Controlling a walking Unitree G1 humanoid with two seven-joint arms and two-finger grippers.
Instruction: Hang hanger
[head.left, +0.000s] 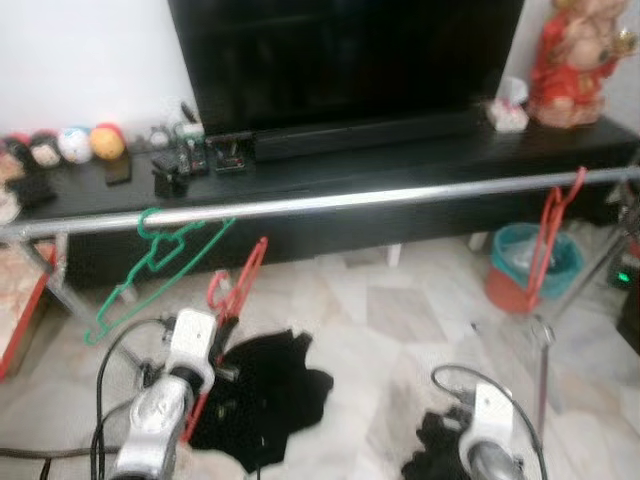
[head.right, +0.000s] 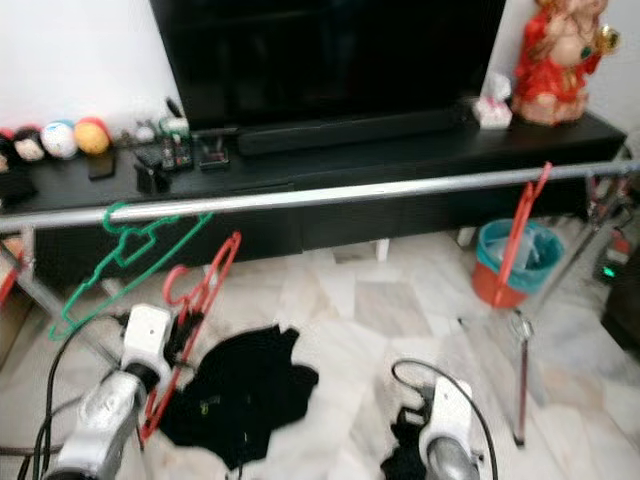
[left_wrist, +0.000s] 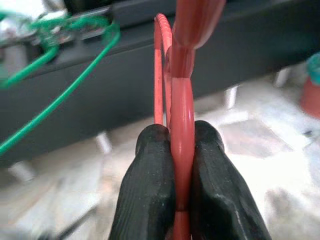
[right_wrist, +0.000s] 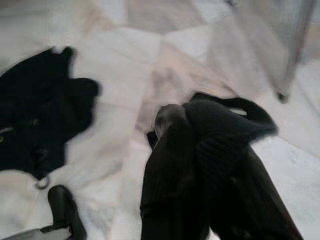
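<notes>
My left gripper (left_wrist: 182, 172) is shut on a red hanger (left_wrist: 181, 100), its fingers (left_wrist: 150, 185) pinching the wire. In the head views this hanger (head.left: 240, 282) tilts up toward the silver rail (head.left: 350, 200), with its hook a little below the rail. A green hanger (head.left: 160, 255) hangs on the rail just left of it. Another red hanger (head.left: 550, 235) hangs near the rail's right end. My right gripper (right_wrist: 180, 165) is low over the floor, shut on a black cloth (right_wrist: 225, 130) that drapes over its fingers.
A black garment (head.left: 265, 385) lies on the marble floor between my arms. Behind the rail stands a low black TV bench (head.left: 400, 160) with a TV, small toys and a red figurine (head.left: 570, 60). A teal and red bin (head.left: 530, 268) sits at the right, near the rack's leg (head.left: 545, 370).
</notes>
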